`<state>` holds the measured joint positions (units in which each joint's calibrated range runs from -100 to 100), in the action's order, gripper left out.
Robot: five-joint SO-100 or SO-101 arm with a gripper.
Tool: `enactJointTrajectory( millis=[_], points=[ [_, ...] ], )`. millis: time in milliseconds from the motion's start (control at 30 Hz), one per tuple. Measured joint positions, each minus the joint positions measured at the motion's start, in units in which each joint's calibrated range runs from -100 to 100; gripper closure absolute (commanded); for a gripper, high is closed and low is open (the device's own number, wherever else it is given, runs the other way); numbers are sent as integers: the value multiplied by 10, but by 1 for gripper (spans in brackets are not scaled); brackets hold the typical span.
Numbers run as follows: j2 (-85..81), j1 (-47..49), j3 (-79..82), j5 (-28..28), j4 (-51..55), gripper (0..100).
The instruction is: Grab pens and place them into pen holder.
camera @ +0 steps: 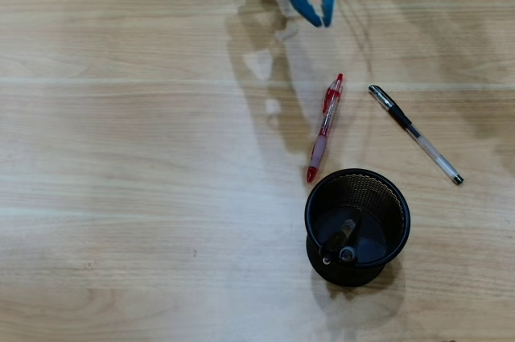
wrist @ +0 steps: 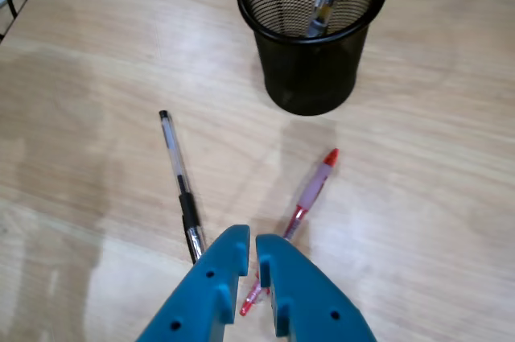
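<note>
Hovering hand (wrist: 256, 249), fingers nearly together, empty, above red pen (wrist: 310, 194) and clear pen (wrist: 179, 173) lying on counter (wrist: 418, 157); two pens standing in holder (wrist: 311, 40). Risking closed-finger descent nudging pens aside.

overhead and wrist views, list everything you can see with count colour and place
red pen: 1, red and clear, on the table just above the holder in the overhead view
capped pen: 1, clear with black cap, on the table right of the red pen
holder: 1, black mesh, lower centre-right, upright
pens in holder: 2, dark, leaning inside
table: 1, light wood
gripper: 1, blue, top edge overhead, jaws nearly closed, empty
</note>
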<state>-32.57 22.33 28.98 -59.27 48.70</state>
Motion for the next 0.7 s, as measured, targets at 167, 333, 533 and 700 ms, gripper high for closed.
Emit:
enactJointTrajectory(
  millis=[167, 333, 533, 700],
  points=[
    [55, 38, 113, -43, -177, 98],
    [160, 57, 121, -76, -245, 98],
    [244, 58, 87, -80, -205, 98],
    [290, 54, -40, -80, -49, 98]
  ],
)
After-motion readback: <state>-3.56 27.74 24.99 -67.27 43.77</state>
